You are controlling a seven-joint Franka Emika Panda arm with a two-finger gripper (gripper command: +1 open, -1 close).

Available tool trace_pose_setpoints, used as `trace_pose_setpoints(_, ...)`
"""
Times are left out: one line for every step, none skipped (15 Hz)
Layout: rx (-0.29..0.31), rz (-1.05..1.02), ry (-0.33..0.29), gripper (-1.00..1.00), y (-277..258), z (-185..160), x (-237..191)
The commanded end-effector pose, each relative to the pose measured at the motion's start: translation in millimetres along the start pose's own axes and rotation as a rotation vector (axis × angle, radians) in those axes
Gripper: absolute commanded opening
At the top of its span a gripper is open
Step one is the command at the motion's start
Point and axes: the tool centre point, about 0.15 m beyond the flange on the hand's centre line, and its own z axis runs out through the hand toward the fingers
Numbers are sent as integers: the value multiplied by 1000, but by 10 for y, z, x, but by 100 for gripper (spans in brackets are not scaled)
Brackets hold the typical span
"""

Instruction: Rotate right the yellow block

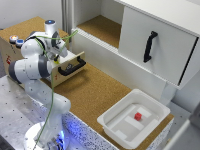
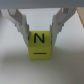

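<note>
In the wrist view the yellow block (image 2: 40,45) fills the middle; it is a bright cube with a black "N" and a line on its facing side, held above a pale surface. My gripper (image 2: 40,30) straddles it, and both grey fingers (image 2: 21,25) press against its upper sides. In the exterior view the arm bends over the open wooden drawer (image 1: 70,62) at the exterior view's left, and the gripper (image 1: 61,50) hangs there. The block is visible at the gripper in that view.
A small red block (image 1: 138,116) lies in a white tray (image 1: 115,125) at the cork tabletop's near right. Round coloured buttons (image 1: 13,38) sit on the wooden box at the left. A white cabinet door with a black handle (image 1: 149,46) stands behind.
</note>
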Motion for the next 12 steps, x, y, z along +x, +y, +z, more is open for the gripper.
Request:
trace_pose_setpoints(72,-25,4,100,22,-306,38)
trace_pose_setpoints(58,-58,-18,100,-4,-424,-5)
trace_pose_setpoints(55,-86,-22,100,-25,-545,-47)
trace_pose_setpoints(54,-104,-22,100,-42,-695,-87)
trace_pose_setpoints(48,-127,-16,100,-80,-850,-130)
trace_pose_setpoints(46,-142,-22,100,-125,-970,-172)
trace_pose_setpoints(45,-158,-16,100,-189,-1121,-234)
trace_pose_setpoints(50,-182,-19,100,-273,-1250,-300)
trace_pose_setpoints(53,-204,-19,100,-355,-1401,-376)
trace_pose_setpoints(43,-233,-22,100,-424,-1534,-430)
trace_pose_setpoints(49,-265,-31,100,-483,-1659,-477)
trace_pose_setpoints(52,-304,-57,100,-541,-1772,-517)
